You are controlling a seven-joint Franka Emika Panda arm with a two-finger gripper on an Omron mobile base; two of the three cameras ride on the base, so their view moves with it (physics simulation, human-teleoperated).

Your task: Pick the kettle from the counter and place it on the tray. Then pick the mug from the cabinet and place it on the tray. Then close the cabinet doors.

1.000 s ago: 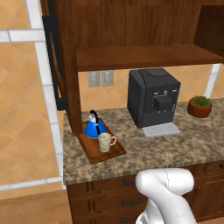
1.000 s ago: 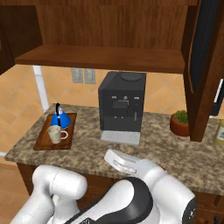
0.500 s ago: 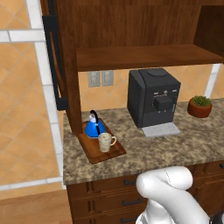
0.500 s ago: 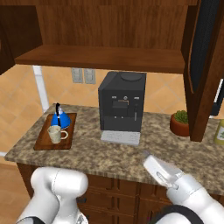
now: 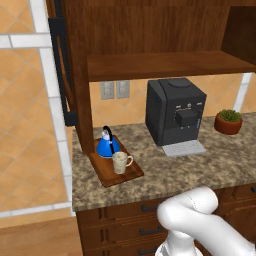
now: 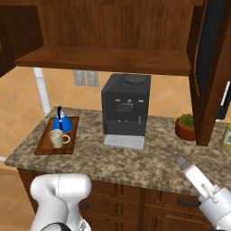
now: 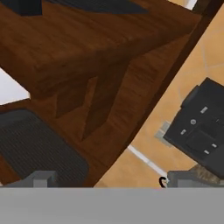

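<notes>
I see the blue kettle (image 5: 107, 145) and the cream mug (image 5: 120, 162) standing together on the wooden tray (image 5: 111, 175), mug in front of the kettle, at the left end of the granite worktop (image 5: 200, 167). The cabinet (image 6: 108, 60) above is open, its right door (image 6: 212, 67) swung out past the black coffee machine (image 6: 125, 105) and potted plant (image 6: 185, 127). My end effector (image 7: 105, 179) is spread wide, holding nothing, facing the cabinet's wood.

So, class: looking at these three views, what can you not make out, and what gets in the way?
- Left cabinet door, left base view: seen almost edge-on, so its glass face is hidden.
- Right cabinet door, right base view: cut off by the top and right edges.
- Coffee machine, hand view: cut off by the right edge.
- Mug: pattern too small to read.
</notes>
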